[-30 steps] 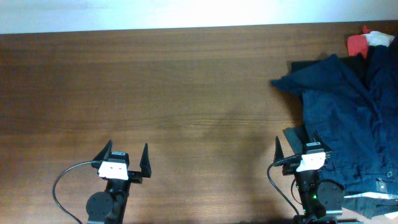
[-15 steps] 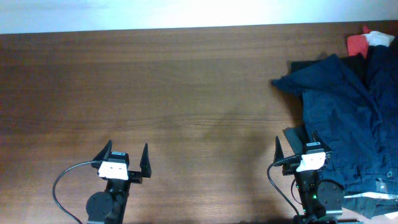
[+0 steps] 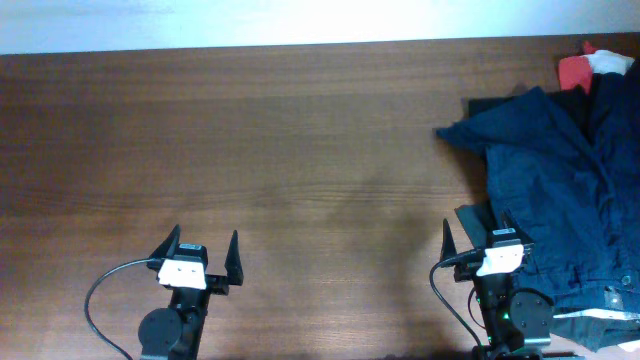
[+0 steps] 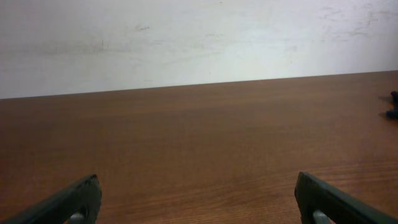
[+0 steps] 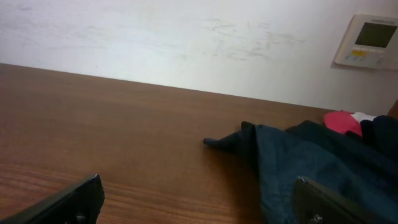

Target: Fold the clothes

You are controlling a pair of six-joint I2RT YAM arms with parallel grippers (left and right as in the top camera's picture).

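Note:
A large navy-blue garment (image 3: 560,170) lies crumpled at the table's right side, with a black piece (image 3: 490,106) under its far edge. It also shows in the right wrist view (image 5: 311,165), one corner pointing left. My right gripper (image 3: 477,235) is open and empty at the front right, its right finger over the garment's near edge (image 5: 199,199). My left gripper (image 3: 204,246) is open and empty at the front left, over bare wood (image 4: 198,199), far from the clothes.
A red and white cloth (image 3: 585,66) lies at the back right corner, also in the right wrist view (image 5: 345,120). The wooden table (image 3: 280,150) runs to a white wall. A wall control panel (image 5: 372,40) hangs at right.

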